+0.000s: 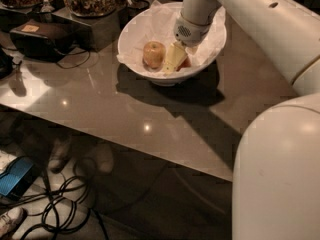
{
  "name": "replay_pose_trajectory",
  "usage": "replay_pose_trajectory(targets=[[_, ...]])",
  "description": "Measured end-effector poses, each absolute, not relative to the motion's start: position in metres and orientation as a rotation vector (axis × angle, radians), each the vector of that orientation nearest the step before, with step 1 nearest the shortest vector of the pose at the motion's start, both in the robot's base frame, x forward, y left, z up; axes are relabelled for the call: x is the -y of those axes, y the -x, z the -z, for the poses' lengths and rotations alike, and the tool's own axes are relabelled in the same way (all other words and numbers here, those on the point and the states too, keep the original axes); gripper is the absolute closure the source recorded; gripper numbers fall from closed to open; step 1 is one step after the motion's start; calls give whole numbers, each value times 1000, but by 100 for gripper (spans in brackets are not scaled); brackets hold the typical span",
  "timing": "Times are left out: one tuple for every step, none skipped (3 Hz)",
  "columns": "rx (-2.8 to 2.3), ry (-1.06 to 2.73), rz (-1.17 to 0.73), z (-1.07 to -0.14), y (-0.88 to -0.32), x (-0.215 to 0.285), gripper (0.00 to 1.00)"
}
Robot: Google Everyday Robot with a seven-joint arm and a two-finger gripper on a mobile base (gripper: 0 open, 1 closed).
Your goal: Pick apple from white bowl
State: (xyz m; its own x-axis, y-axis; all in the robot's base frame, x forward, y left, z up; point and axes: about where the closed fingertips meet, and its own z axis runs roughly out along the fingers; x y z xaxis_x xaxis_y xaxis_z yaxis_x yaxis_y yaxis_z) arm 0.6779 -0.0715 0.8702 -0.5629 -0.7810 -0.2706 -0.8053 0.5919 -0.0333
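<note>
Small red-orange apple [185,63], mostly hidden behind pale tool [173,60], inside wide white paper-lined bowl [167,77] on grey worktop [100,99]; tool's grip state: cannot tell.

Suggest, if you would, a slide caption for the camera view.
Robot hand inside the white bowl, at the red apple, with a paler apple alongside.

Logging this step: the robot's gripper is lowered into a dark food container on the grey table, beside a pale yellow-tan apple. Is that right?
Wrong on one count: the camera view shows the gripper lowered into the large white paper-lined bowl instead. The pale yellow-tan apple does lie beside it.
</note>
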Motion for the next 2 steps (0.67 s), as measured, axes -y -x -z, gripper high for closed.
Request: replay_pose_trajectory(targets=[[-2575, 1315, -145, -862, -679, 70, 24], [-2575, 1315, -145, -862, -679, 70, 43]])
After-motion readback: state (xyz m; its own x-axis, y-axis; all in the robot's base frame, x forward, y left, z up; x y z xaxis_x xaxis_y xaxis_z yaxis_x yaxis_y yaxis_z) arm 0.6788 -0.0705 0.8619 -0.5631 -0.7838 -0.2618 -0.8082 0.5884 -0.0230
